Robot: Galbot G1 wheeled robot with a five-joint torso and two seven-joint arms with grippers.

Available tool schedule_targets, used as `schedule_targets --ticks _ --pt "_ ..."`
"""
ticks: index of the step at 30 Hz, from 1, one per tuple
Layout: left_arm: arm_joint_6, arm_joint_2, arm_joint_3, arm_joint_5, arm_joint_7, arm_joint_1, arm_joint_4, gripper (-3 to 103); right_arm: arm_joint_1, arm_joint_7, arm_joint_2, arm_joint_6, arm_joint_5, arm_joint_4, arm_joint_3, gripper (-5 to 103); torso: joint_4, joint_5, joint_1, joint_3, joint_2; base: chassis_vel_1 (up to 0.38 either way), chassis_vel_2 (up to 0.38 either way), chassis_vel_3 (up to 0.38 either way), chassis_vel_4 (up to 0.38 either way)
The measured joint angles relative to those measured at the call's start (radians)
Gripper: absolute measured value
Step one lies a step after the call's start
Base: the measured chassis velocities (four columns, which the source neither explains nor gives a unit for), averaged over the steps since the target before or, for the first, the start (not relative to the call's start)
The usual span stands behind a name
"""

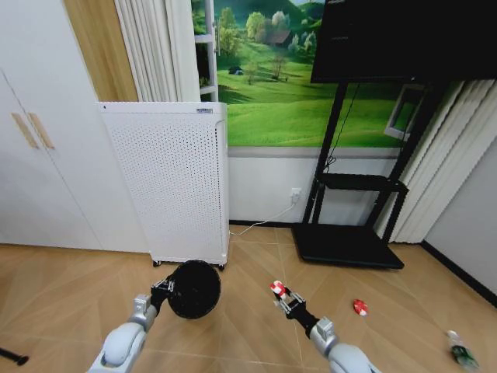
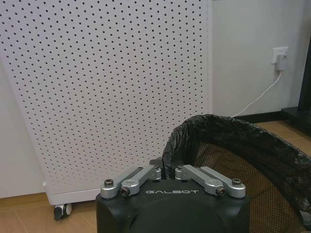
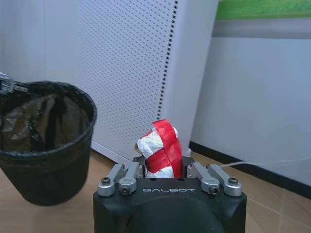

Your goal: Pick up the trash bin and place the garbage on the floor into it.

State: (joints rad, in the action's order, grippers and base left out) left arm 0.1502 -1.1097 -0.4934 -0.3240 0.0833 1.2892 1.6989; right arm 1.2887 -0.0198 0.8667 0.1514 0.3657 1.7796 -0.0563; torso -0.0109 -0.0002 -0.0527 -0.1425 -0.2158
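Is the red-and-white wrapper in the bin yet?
Not yet. The right gripper is shut on the wrapper, beside the trash bin, which the left gripper holds by its rim.

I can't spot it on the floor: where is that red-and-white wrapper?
The right claw holds the wrapper off the floor, right of the trash bin.

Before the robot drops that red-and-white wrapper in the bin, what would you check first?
1. Left gripper shut on the trash bin rim: ok, fingers pinch the bag-lined edge.
2. Right gripper shut on the red-and-white wrapper: ok.
3. Bin mouth open and unblocked: ok, black liner shows inside.
4. Wrapper over the bin opening: not ok, it sits beside the bin, apart.
5. Other litter left on the floor: not ok, a small red piece and a bottle lie to the right.
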Motion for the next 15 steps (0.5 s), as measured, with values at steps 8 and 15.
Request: schedule_targets --ticks 8,15 --pt "-0.006 0.002 0.07 -0.01 -0.003 -0.094 -0.073 7 -0.25 -0.02 0.039 0.042 0.03 -0.136 0.198 35 0.0003 0.0 0.0 0.0 0.0 0.0 0.0 0.0 0.0" --pt "-0.017 0.004 0.128 -0.02 -0.003 -0.18 -0.13 7 -0.361 -0.033 0.056 0.045 0.089 -0.137 0.293 35 0.0002 0.0003 0.0 0.0 0.0 0.0 0.0 0.0 0.0"
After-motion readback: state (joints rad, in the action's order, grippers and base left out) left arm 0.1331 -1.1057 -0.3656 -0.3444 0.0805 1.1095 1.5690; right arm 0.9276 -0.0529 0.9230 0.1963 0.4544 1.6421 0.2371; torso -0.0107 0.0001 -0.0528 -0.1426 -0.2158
